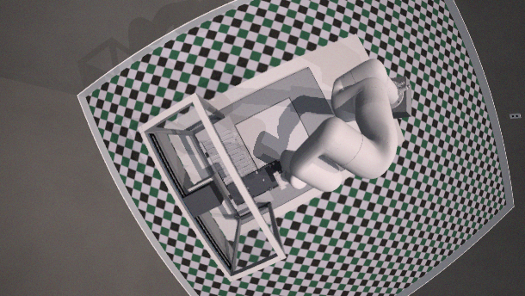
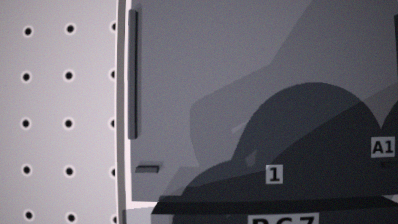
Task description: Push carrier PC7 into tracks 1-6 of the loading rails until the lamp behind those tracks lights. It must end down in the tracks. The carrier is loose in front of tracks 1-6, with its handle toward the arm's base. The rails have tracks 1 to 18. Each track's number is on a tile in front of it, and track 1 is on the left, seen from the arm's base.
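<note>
The arm point(image 1: 344, 146) has a smooth, pale shell like satin plastic, with soft highlights and no texture. The floor point(image 1: 387, 241) is a flat matt chequer of green, black and white, and the frame point(image 1: 241, 172) looks like pale matt bars around clear, glass-like panes. In the wrist view the plate point(image 2: 60, 125) is a light matt sheet drilled with round holes, beside a smooth matt grey panel point(image 2: 210, 60); tile 1 point(image 2: 273, 174) looks like a white paper label.
</note>
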